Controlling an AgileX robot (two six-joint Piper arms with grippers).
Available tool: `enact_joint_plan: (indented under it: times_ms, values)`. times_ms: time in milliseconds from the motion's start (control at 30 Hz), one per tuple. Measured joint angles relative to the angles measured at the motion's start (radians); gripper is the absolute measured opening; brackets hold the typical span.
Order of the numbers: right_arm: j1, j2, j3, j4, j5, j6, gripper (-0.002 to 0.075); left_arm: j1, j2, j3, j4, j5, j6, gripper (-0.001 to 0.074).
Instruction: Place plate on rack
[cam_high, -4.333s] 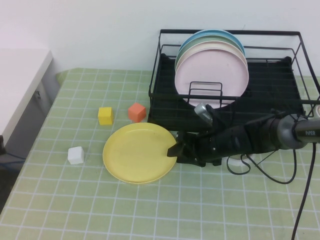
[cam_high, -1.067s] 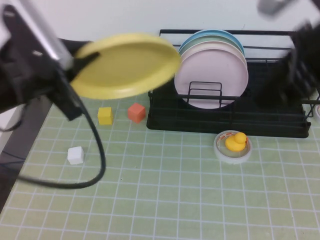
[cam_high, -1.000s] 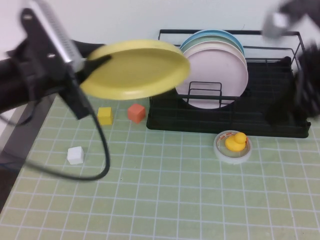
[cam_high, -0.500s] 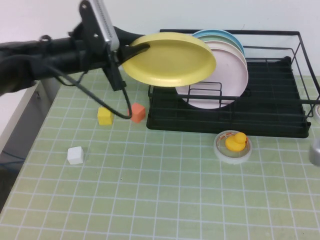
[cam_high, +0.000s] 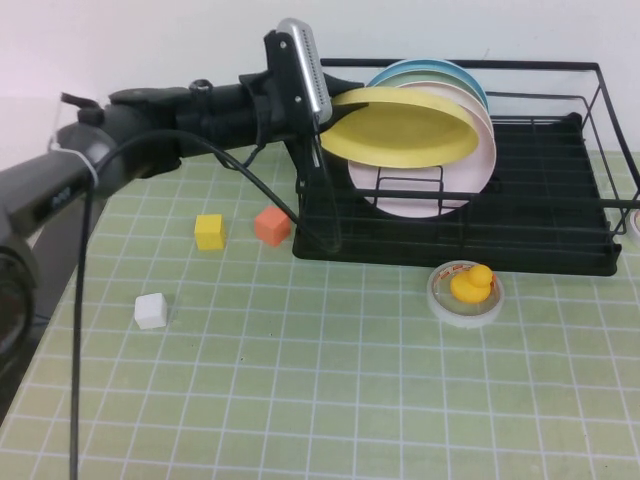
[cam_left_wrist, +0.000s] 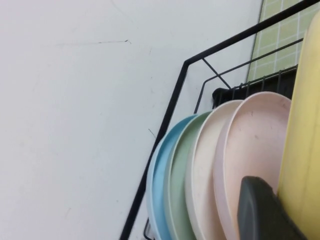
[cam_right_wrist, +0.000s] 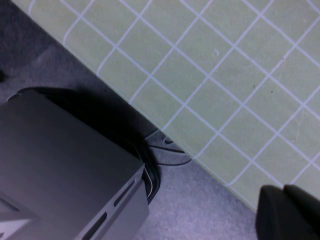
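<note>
Left hand (cam_high: 328, 103) pinches the yellow plate (cam_high: 400, 127) by its rim, held tilted up above the rack (cam_high: 560, 205), just in front of the pink plate (cam_high: 430, 175). I'd tip it upright before lowering into a free slot. Right hand (cam_right_wrist: 289, 212) hangs off the tabletop (cam_high: 320, 400) edge, closed and empty.

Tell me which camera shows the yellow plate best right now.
The high view: the whole plate shows, held by the left tool over the rack. The left wrist view catches only its edge; the right wrist view, by the right tool, misses it.
</note>
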Motion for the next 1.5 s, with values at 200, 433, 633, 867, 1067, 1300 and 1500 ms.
enact_joint_plan:
  times_ms: [200,433,633,867,1067,1300,1500]
  values:
    - [0.000,0.000,0.000,-0.002,0.000,0.018,0.0001,-0.002,0.059,-0.030,-0.002,0.010,-0.018,0.0088]
    - [0.000,0.000,0.000,-0.002,-0.002,0.021,0.0001,-0.013,0.075,-0.030,-0.002,0.030,-0.024,0.0132]
    - [0.000,0.000,0.000,-0.002,-0.002,0.023,0.0001,-0.041,0.075,-0.031,-0.002,0.056,-0.032,0.0380]
    - [0.000,0.000,0.000,-0.002,-0.002,0.025,0.0001,-0.042,0.059,-0.031,-0.002,0.060,-0.043,0.0434]
    - [0.000,-0.014,0.000,-0.121,0.048,0.049,0.0000,-0.042,-0.043,-0.031,-0.002,-0.072,-0.339,0.0240]
    - [0.000,-0.179,0.000,-0.390,0.117,0.179,0.0000,-0.041,-0.230,-0.031,0.452,-0.296,-0.992,0.0018]
    - [0.000,-0.395,0.006,-0.427,0.060,0.265,0.0000,-0.041,-0.382,-0.031,1.094,-0.091,-1.627,0.0003]
